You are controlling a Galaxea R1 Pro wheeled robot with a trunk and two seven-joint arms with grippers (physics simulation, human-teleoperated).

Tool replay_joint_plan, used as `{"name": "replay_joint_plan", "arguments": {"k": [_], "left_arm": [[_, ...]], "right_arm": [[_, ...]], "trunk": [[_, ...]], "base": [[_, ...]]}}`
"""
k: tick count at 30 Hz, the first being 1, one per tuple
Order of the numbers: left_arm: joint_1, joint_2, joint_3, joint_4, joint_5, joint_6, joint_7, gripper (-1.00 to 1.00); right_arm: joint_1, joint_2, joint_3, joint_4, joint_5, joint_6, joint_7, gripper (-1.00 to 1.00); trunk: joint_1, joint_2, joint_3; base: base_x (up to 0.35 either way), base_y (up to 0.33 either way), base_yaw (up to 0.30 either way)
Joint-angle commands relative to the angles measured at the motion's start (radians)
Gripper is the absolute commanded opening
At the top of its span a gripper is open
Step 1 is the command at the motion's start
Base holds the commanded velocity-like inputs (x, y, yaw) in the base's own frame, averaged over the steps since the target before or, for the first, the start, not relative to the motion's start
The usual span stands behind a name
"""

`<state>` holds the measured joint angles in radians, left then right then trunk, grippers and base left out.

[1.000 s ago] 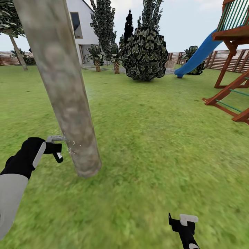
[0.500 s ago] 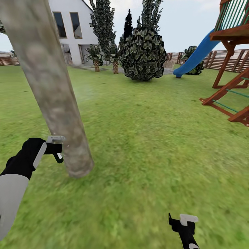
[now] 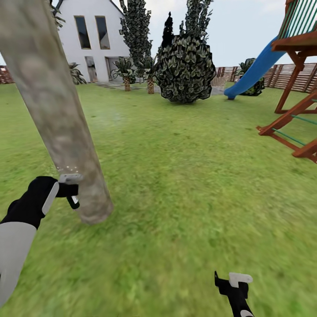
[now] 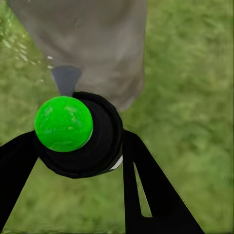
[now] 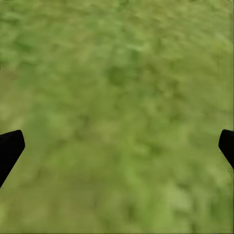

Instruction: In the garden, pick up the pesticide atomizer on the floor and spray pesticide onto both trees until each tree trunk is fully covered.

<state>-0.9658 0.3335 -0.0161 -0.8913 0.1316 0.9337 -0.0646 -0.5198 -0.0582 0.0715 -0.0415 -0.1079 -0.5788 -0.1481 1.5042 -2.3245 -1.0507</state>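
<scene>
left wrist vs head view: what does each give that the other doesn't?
Left wrist: the atomizer's green cap and grey nozzle aimed at the trunk base.
Head: the right gripper open over the grass, the house, the slide.
Both: the tree trunk, white pesticide specks, the left gripper shut on the atomizer.

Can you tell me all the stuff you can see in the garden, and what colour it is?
tree trunk: one, mottled grey-tan, near left
pesticide atomizer: one, black with green knob, beside the trunk
pesticide: a few white specks, on the trunk
floor: green grass, all around
round bush: one, dark green, far middle
house: one, white, far left
slide: one, blue, far right
play frame: one, reddish-brown wood, right
fence: brown slats, far right
left gripper: black, shut on the atomizer
right gripper: black, open, low over the grass
</scene>
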Motion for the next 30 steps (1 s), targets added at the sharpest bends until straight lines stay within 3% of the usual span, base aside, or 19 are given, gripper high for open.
{"name": "replay_joint_plan", "arguments": {"k": [1,7,16,26,28,30], "left_arm": [[-0.001,0.001,-0.001,0.001,0.006,0.004,0.009,-1.0],[-0.001,0.001,-0.001,0.002,0.006,0.004,0.021,-1.0],[-0.001,-0.001,0.001,0.002,0.016,0.005,0.022,-1.0],[0.001,0.003,0.004,0.006,0.012,0.004,0.023,-1.0],[0.027,0.003,0.005,0.049,0.013,-0.006,0.024,-1.0],[0.039,0.005,0.018,0.123,0.015,-0.057,0.024,-1.0]], "right_arm": [[0.0,0.0,0.008,0.0,-0.01,-0.003,-0.001,1.0],[0.0,0.0,0.008,0.0,-0.01,-0.003,-0.001,1.0],[0.0,0.0,0.008,0.0,-0.01,-0.003,-0.001,1.0],[0.0,0.0,0.008,0.0,-0.01,-0.003,-0.001,1.0],[0.0,0.0,0.008,0.0,-0.01,-0.003,-0.001,1.0],[0.0,0.0,0.008,0.0,-0.01,-0.003,-0.001,1.0]], "trunk": [[0.0,0.0,-0.001],[0.0,0.0,-0.001],[0.0,0.0,-0.001],[0.0,0.0,-0.001],[0.0,0.0,-0.001],[0.0,0.0,-0.001]], "base": [[0.071,-0.275,0.271],[0.178,-0.234,0.242],[0.235,-0.186,0.029],[0.096,-0.253,0.266],[0.003,-0.261,0.278],[0.0,-0.165,0.266]]}}
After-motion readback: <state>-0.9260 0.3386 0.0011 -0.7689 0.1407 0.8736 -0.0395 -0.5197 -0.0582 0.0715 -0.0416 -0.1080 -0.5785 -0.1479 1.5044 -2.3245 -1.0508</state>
